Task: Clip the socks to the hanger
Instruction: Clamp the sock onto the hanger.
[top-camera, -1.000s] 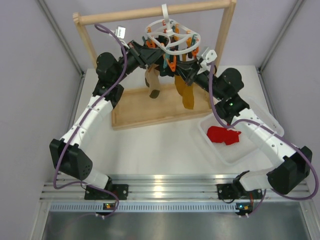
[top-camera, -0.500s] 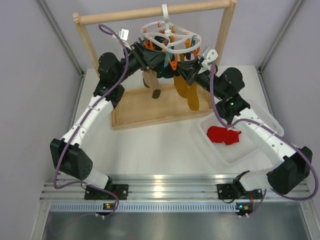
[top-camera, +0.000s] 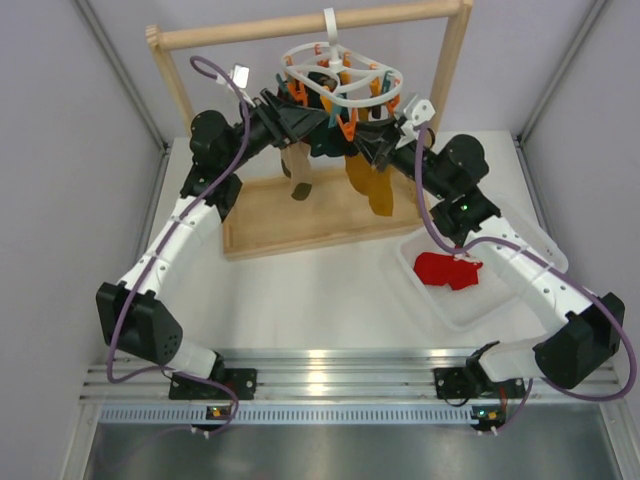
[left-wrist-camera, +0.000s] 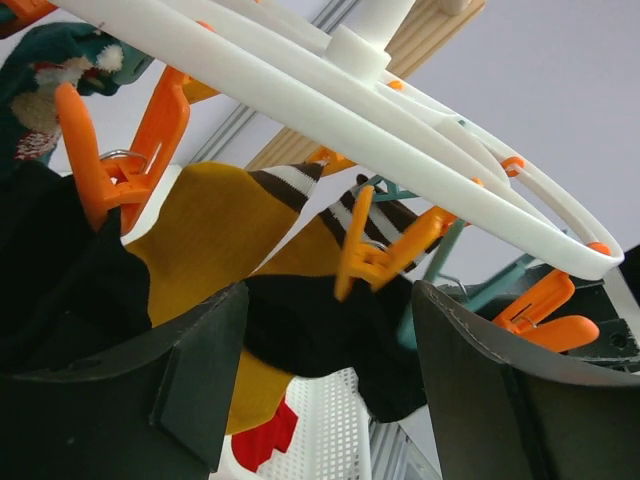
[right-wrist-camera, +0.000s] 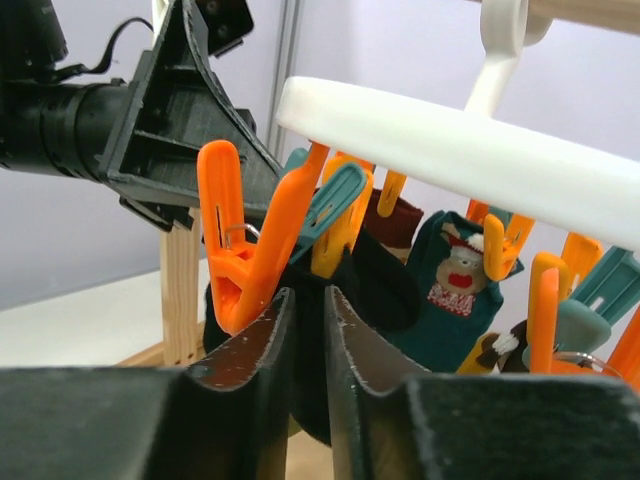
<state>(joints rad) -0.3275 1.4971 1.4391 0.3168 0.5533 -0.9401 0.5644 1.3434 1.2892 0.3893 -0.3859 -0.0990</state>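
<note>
The white ring hanger (top-camera: 340, 75) hangs from the wooden rack's bar, with socks on its orange and teal clips. My left gripper (left-wrist-camera: 330, 375) is open wide just below the ring. A black sock (left-wrist-camera: 320, 330) hangs in an orange clip (left-wrist-camera: 385, 250) between its fingers, and neither finger touches it. My right gripper (right-wrist-camera: 310, 350) reaches in from the other side with its jaws only slightly apart. Black sock fabric (right-wrist-camera: 375, 285) hangs in that narrow gap, below an orange clip (right-wrist-camera: 250, 260). A red sock (top-camera: 447, 270) lies in the white basket.
The wooden rack (top-camera: 300, 25) stands on a wooden base (top-camera: 270, 220) at the back of the table. Mustard-yellow socks (top-camera: 372, 190) and a brown-green sock (top-camera: 300, 170) hang low from the ring. The white basket (top-camera: 520, 235) sits beside the right arm.
My left gripper has gone from nearly shut to wide open and drawn back a little to the left. My right jaws have parted slightly. The hanger has swung back more level.
</note>
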